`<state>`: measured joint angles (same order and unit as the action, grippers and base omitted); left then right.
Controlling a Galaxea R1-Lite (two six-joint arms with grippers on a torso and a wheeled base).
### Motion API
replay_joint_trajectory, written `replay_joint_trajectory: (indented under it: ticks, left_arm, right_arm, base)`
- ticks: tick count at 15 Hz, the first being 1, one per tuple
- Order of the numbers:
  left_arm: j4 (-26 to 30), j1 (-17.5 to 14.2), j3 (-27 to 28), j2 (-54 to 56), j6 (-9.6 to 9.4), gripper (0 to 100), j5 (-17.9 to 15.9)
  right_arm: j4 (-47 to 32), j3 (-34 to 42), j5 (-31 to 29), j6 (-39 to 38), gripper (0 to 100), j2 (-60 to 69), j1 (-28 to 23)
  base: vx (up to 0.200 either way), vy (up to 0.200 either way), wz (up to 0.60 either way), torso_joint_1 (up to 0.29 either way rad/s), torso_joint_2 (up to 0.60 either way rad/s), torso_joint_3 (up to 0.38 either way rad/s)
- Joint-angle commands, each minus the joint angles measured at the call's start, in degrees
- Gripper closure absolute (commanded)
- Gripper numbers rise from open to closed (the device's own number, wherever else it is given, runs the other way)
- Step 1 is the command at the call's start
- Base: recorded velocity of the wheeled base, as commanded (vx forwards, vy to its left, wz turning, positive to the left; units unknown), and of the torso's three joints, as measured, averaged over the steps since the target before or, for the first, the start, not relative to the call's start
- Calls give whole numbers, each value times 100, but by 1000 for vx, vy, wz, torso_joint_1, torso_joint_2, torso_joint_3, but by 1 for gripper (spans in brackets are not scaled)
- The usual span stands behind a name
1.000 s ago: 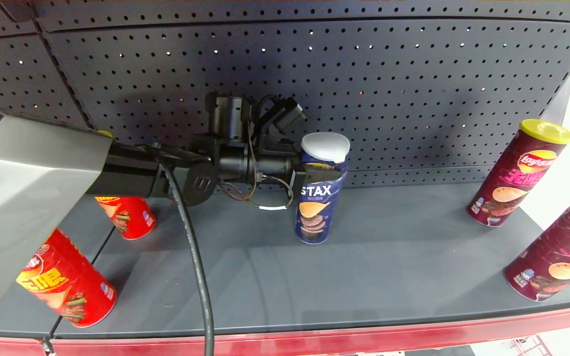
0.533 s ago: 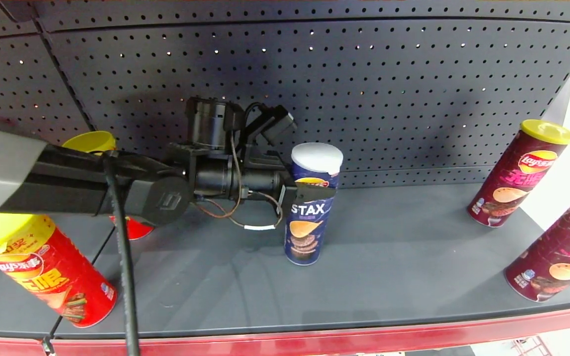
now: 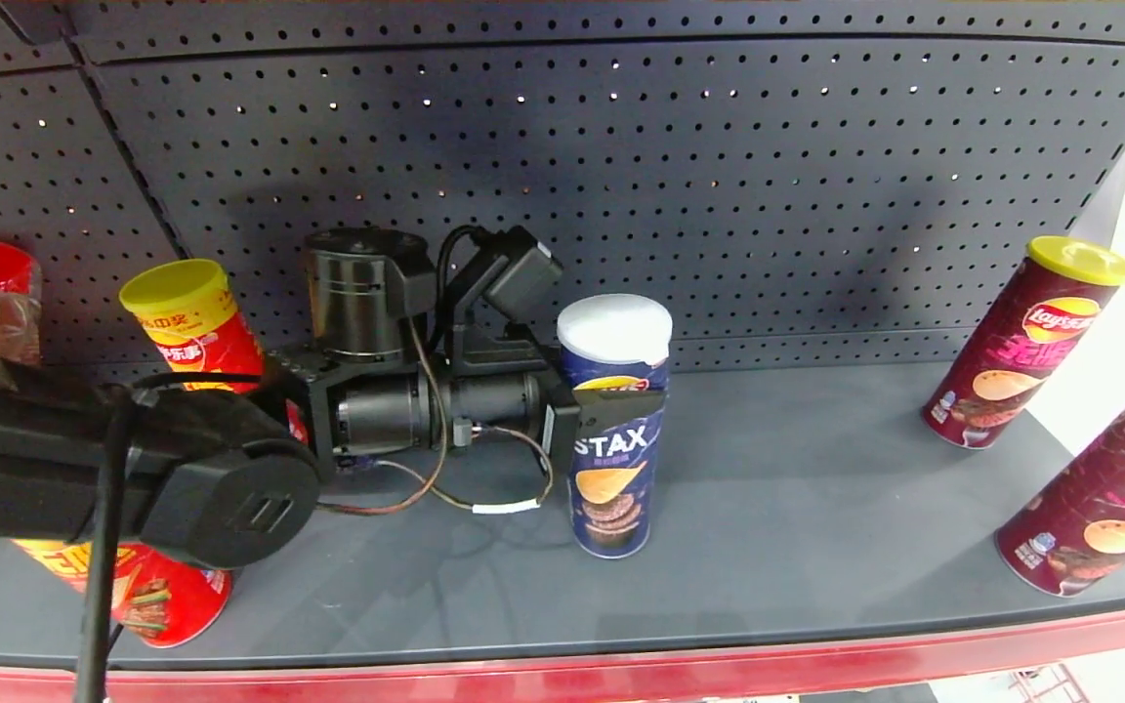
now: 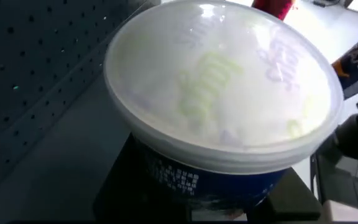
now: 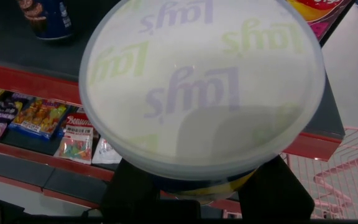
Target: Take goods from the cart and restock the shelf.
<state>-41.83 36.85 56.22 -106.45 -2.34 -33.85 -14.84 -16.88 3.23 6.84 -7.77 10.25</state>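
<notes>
A blue chips can (image 3: pixel 611 439) with a white lid stands upright at the middle of the dark grey shelf (image 3: pixel 797 508). My left gripper (image 3: pixel 613 402) is shut on its upper body from the left. I cannot tell whether its base rests on the shelf. The left wrist view looks down on this can's lid (image 4: pixel 222 81), with the left gripper (image 4: pixel 204 202) holding the body below it. My right gripper (image 5: pixel 194 196) is shut on a second can with a translucent white lid (image 5: pixel 201 81), held out in front of the shelf's red edge (image 5: pixel 36 78).
Two red cans (image 3: pixel 193 317) (image 3: pixel 147 596) stand at the shelf's left. Two maroon cans (image 3: pixel 1021 342) (image 3: pixel 1104 508) stand at its right. A pegboard wall (image 3: pixel 719 176) backs the shelf. Snack packets (image 5: pixel 42 118) lie on a lower shelf. A pink cart (image 5: pixel 347 180) stands nearby.
My left arm has drawn back to the left, bringing the blue can forward from near the pegboard toward the shelf's middle. The red can at the back left has come into sight.
</notes>
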Motion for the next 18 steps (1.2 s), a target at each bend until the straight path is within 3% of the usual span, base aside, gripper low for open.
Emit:
replay_joint_trajectory:
  ticks: [1, 15, 18]
  left_arm:
    - [-159, 77, -279, 54, 41, 100, 37]
    - [-150, 226, -1052, 687, 14, 100, 28]
    - [-142, 217, -1201, 704, -267, 100, 28]
  right_arm:
    - [-2, -8, 2, 2, 100, -14, 3]
    - [7, -17, 37, 2, 100, -102, 12]
    - [7, -25, 29, 2, 100, -102, 12]
  base:
    - [0, 0, 0, 0, 0, 0]
    - [0, 0, 0, 0, 0, 0]
    - [0, 0, 0, 0, 0, 0]
